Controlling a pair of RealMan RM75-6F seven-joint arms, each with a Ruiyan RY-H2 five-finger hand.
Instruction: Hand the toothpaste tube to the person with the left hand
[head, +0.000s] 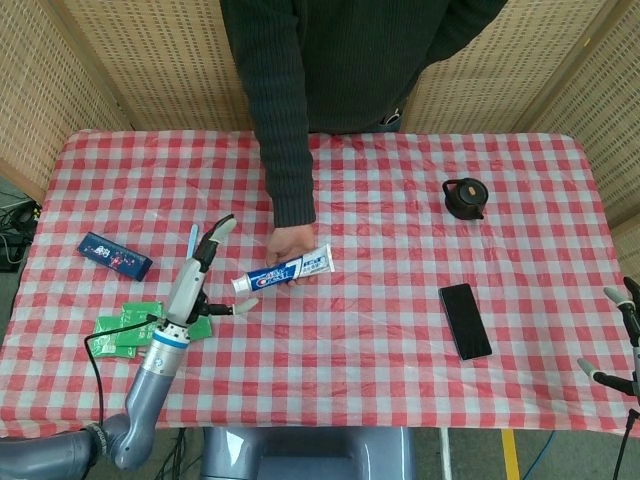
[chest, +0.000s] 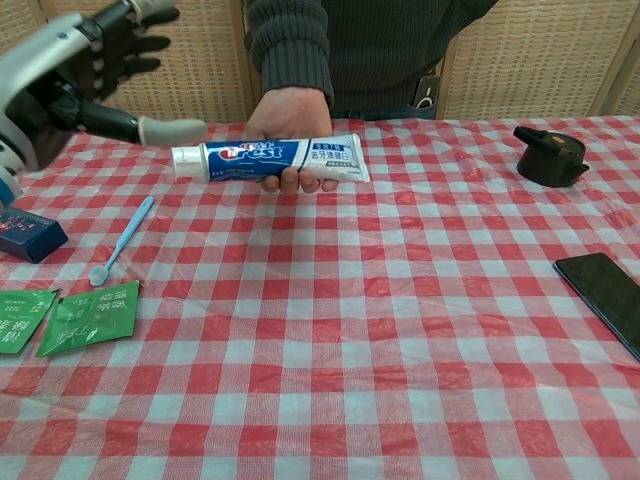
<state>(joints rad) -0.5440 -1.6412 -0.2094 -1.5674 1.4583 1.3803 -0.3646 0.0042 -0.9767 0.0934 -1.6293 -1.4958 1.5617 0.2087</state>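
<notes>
The blue and white toothpaste tube (head: 286, 270) (chest: 268, 160) lies level in the person's hand (head: 288, 243) (chest: 288, 112), above the checked table (head: 380, 260), cap end pointing toward my left hand. My left hand (head: 195, 283) (chest: 68, 72) is just left of the cap with its fingers spread, holding nothing and clear of the tube. Its thumb (chest: 170, 129) reaches a little past the cap's end, beside the tube. Only a few spread fingers of my right hand (head: 620, 335) show at the right edge of the head view, with nothing in them.
A blue spoon (chest: 122, 240), a dark blue box (head: 115, 255) and green packets (chest: 88, 316) lie at the left. A black phone (head: 465, 320) and a small black pot (head: 463, 197) sit at the right. The person stands at the table's far side.
</notes>
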